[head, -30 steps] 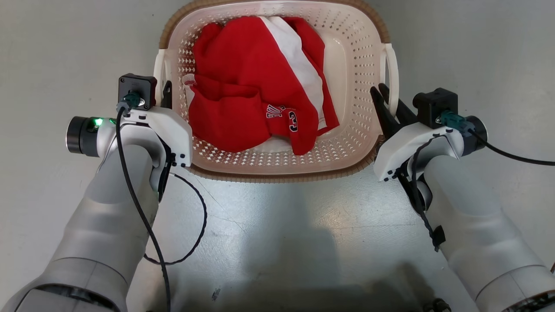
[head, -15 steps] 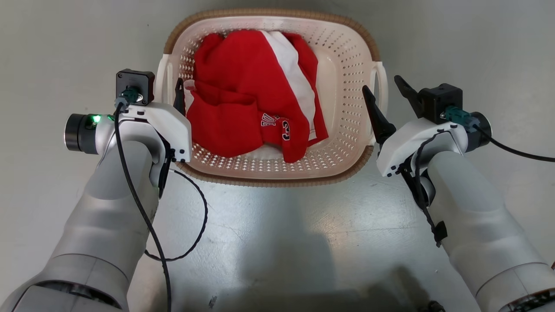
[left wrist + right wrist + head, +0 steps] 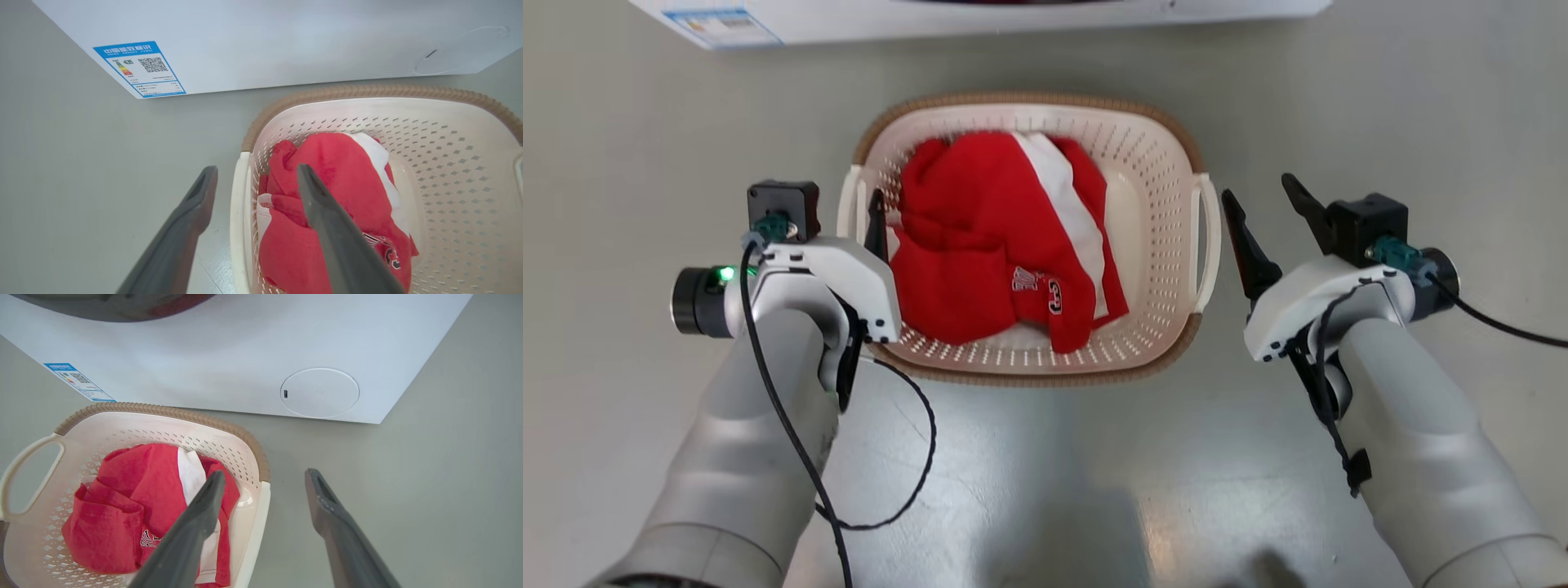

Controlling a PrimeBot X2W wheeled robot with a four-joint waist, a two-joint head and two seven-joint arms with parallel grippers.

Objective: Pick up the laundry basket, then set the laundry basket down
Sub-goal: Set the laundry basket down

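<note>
Desk: Grippers first, please.

Operator: Left gripper (image 3: 257, 169) is spread wide and holds nothing. On my left wrist feed its two fingers straddle the left handle (image 3: 239, 228) of the laundry basket (image 3: 449, 163) — one finger (image 3: 186, 224) over bare floor, the other (image 3: 333, 232) inside the rim, above a red garment (image 3: 335, 163). I cannot tell whether either finger touches the plastic.

Desk: And the right?

Operator: Right gripper (image 3: 1258, 188) is spread as well, with nothing between its fingers. From the head camera I see it just outside the right handle (image 3: 1207, 237). Its inner finger (image 3: 1250, 257) is close beside the loop, with a sliver of floor showing between them.

Desk: Where is the laundry basket itself?

Operator: It stands upright on the grey floor (image 3: 1045, 474), between my two arms and a little short of a white washer (image 3: 245, 355). The brown woven-look rim (image 3: 1029, 100) runs along its far and near edges, and the white handles interrupt it at the sides. The red garment has a white panel and some lettering. It lies heaped toward the left and middle, so part of the bottom on the right side is bare.

Desk: Anything else around it?

Operator: The washer carries a blue label (image 3: 139, 67) at its lower left corner and a round cover (image 3: 319, 393) low on its right. A green light (image 3: 723, 273) glows on my left wrist, and a black cable (image 3: 915, 457) loops down from that arm over the floor
</note>
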